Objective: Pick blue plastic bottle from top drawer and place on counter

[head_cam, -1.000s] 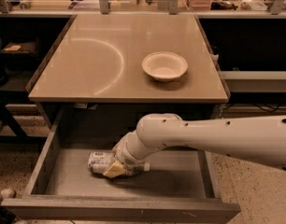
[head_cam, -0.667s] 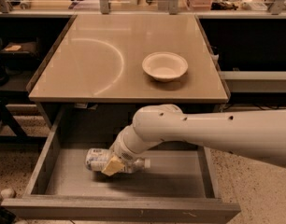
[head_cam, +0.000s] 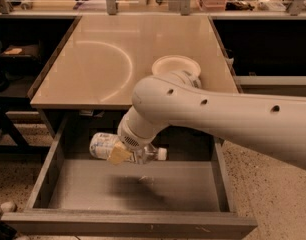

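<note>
since a second ago the blue plastic bottle (head_cam: 104,145) has come up off the floor of the top drawer (head_cam: 128,225), and the arm (head_cam: 218,119) has risen with it, so that its elbow now covers the near part of the white bowl (head_cam: 174,64). the gripper (head_cam: 125,152) hangs over the open drawer, just below the front edge of the bench (head_cam: 98,59), and its jaws are clamped on the bottle's middle; one yellowish finger pad (head_cam: 118,155) shows on the near side, while the other is hidden behind the bottle. the bottle is in the air above the drawer's grey bottom, touching nothing but the jaws, and a dark blurred shadow (head_cam: 135,184) lies on the drawer floor beneath it. it lies nearly level, with its long axis running left to right across the drawer: the white cap (head_cam: 162,154) points right and sits a little lower, and the labelled base end points left and stands a little higher. the bowl stands on the right half of the bench, right of the curved arc mark (head_cam: 124,69); only its far rim and part of its inside can be seen past the arm, so what it holds cannot be told.
</note>
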Controlling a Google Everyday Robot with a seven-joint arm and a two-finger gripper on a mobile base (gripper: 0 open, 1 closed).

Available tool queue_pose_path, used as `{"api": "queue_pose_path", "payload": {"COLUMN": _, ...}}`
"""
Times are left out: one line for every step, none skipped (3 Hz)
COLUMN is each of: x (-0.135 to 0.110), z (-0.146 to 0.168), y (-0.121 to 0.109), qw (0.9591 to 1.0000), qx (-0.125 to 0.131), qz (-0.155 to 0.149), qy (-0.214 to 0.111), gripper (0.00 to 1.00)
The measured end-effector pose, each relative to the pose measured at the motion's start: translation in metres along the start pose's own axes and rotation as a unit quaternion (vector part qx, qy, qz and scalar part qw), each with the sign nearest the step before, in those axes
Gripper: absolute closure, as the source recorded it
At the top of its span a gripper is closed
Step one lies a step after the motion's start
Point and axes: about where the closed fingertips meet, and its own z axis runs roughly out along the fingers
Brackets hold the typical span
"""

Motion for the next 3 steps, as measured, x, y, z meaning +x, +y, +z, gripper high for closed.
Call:
{"api": "queue_pose_path", "payload": {"x": -0.025, "z": -0.042, "y": -0.012, "qw": 0.9997, "qx": 0.022, "qz": 0.004, "qy": 0.011, "gripper": 1.0}}
{"api": "queue_pose_path", "payload": {"x": -0.054, "z": -0.078, "y": -0.025, "qw": 0.9989, "qx": 0.042, "qz": -0.01, "qy": 0.018, "gripper": 1.0}}
{"api": "queue_pose_path", "payload": {"x": -0.077, "z": -0.096, "y": -0.042, "qw": 0.9986, "qx": 0.047, "qz": -0.018, "qy": 0.016, "gripper": 1.0}}
